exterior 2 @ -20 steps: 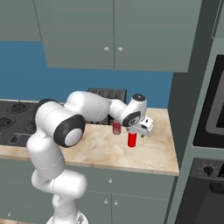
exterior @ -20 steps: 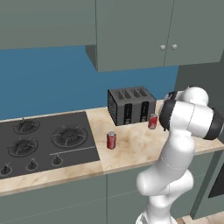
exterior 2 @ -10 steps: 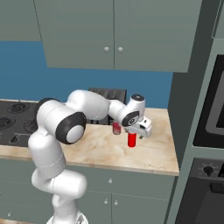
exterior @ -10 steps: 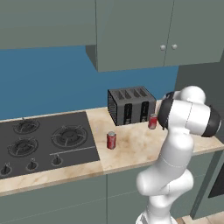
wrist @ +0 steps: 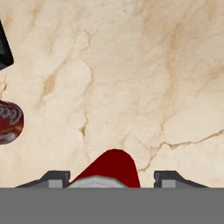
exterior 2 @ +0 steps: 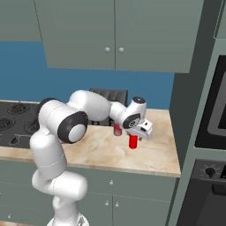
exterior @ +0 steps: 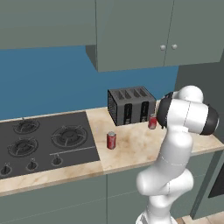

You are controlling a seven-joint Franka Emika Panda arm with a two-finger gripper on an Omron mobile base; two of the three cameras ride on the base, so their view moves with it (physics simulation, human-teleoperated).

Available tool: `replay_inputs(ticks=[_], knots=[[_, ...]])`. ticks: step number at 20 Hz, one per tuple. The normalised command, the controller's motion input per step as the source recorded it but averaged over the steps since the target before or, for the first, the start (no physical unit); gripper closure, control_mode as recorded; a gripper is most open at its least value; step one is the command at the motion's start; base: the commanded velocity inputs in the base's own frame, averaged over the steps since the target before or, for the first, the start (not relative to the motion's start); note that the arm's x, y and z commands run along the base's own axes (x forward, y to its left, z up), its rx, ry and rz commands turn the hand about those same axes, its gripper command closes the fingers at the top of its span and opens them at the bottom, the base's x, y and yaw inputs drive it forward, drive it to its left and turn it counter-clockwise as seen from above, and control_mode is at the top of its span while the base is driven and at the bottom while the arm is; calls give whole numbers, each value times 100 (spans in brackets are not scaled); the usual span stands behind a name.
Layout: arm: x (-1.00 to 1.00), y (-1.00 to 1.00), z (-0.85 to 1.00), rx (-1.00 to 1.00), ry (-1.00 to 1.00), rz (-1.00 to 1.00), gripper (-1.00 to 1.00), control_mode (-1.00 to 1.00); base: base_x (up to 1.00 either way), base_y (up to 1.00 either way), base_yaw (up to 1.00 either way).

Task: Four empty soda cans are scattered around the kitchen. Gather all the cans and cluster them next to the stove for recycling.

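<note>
Near counter's right end, gripper [exterior 2: 134, 137] straddling soda can [exterior 2: 133, 141], grip unclear, toaster [exterior: 131, 105] behind

You see a counter [wrist: 131, 78] of beige veined marble, smooth with a soft sheen. The soda can [wrist: 114, 168] at the fingers looks glossy red with a silvery top, probably metal. The stove [exterior: 43, 140] is matt black.

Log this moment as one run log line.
gripper: open around soda can, grip unconfirmed | can: upright on counter | second can: by toaster | third can: beside stove
</note>
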Motion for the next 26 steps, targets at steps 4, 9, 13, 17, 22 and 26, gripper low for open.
replay_inputs(ticks=[4,9,13,17,22,26], knots=[[-1,-4,-2,0,0,0,100,-100,0,0,0],[-22,5,6,3,3,1,100,-100,0,0,0],[-31,33,15,2,12,2,100,-100,0,0,0],[-27,41,15,0,4,0,100,-100,0,0,0],[-12,45,21,0,0,0,100,-100,0,0,0],[-7,38,18,0,0,0,100,-100,0,0,0]])
